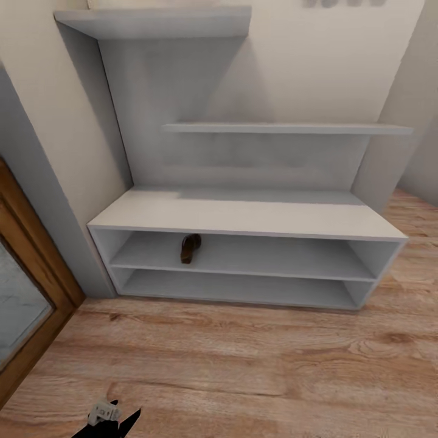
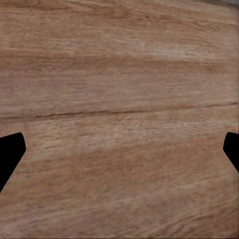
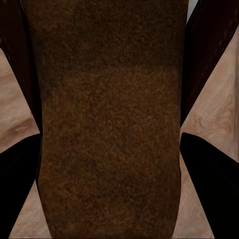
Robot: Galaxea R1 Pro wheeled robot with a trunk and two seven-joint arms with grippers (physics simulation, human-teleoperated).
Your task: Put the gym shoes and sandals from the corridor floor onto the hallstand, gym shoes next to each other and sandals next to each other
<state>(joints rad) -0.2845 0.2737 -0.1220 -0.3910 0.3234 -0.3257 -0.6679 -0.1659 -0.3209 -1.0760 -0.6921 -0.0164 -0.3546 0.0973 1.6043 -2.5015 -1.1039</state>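
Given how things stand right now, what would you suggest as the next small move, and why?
Probably carry the sandal held between the right gripper's fingers toward the hallstand's upper shelf row and set it beside the sandal already there. The space next to it looks free, so the pair would sit together.

The hallstand [image 1: 243, 216] looks like matt, smooth painted board in pale grey-white, with no sheen on its top or shelves. The corridor floor [image 1: 243, 365] in front of it is light brown wood-grain plank with visible knots and a soft satin finish. On the hallstand's upper open shelf, a sandal [image 1: 190, 248] looks dark brown and leather-like. In the right wrist view, another sandal [image 3: 109, 124] shows a grainy, matt, suede-like brown surface. Left of the hallstand, a door frame [image 1: 36, 255] looks like varnished wood.
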